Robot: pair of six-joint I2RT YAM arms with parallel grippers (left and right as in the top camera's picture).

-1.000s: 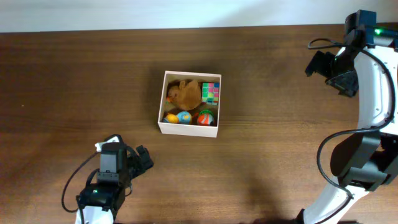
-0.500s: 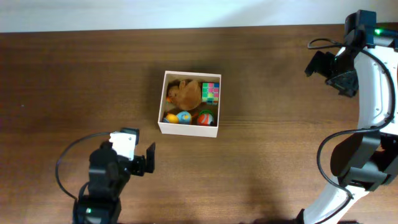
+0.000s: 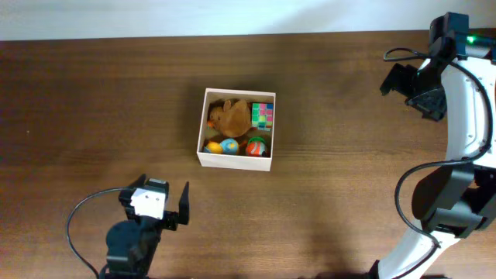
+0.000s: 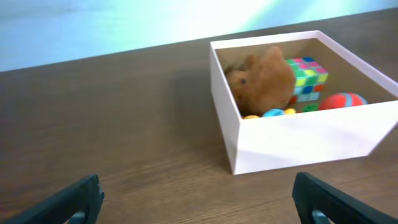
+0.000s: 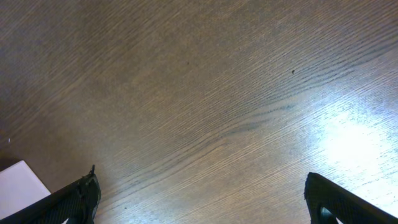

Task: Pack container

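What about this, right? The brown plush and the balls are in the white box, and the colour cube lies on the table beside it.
No. The colour cube is inside the white box too, beside the brown plush and the balls, as the overhead view shows.

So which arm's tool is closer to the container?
Left. In the overhead view the left tool sits just below-left of the container; the right tool is far off rightward.
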